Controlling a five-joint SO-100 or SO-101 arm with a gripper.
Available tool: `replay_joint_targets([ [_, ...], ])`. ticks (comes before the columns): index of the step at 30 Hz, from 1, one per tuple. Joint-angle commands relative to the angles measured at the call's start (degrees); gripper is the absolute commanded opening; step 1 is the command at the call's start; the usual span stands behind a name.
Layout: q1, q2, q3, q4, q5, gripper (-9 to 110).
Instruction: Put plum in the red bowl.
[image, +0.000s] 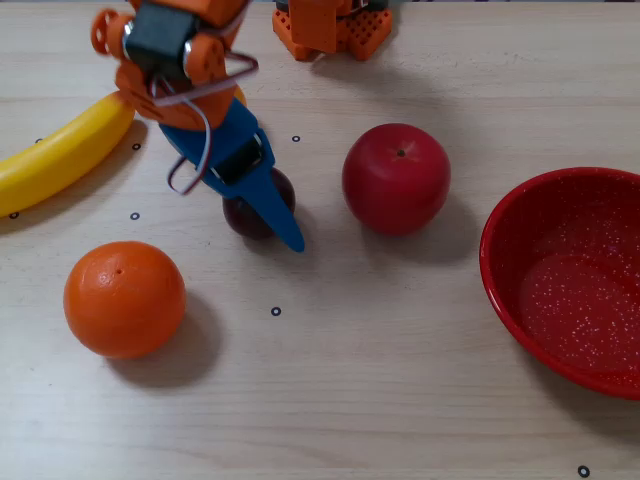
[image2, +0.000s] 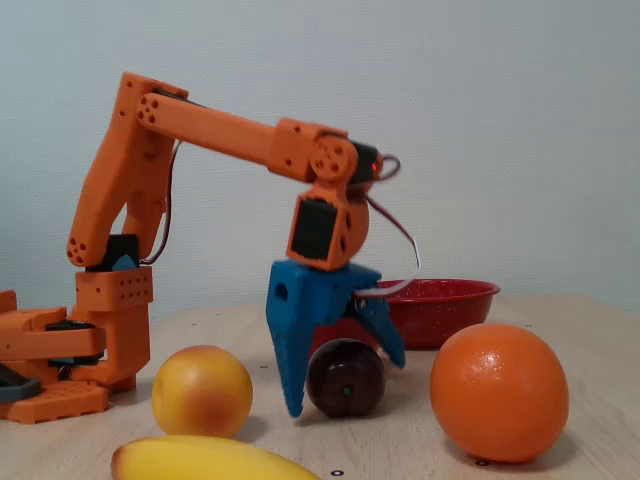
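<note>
Blue-fingered gripper (image2: 345, 380) lowered over plum (image: 252, 208), jaws spread wide and straddling it, one finger (image2: 291, 352) on each side in the fixed view; contact with the fruit not discernible. Plum on the table (image: 380, 380), left of centre in the overhead view, between apple (image: 396, 178) and banana (image: 62, 150), orange (image: 124, 298) nearer the front edge. Red bowl (image: 560, 220) at the right edge, well apart from plum. Peach (image2: 201, 390) beside arm base in the fixed view.
</note>
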Motion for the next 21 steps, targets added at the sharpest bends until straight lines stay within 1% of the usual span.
replay_joint_targets([
  [1, -1.8, 3.3, -3.6, -0.3, 0.4, 52],
  [21, -3.2, 2.3, -4.3, -2.4, 1.1, 52],
])
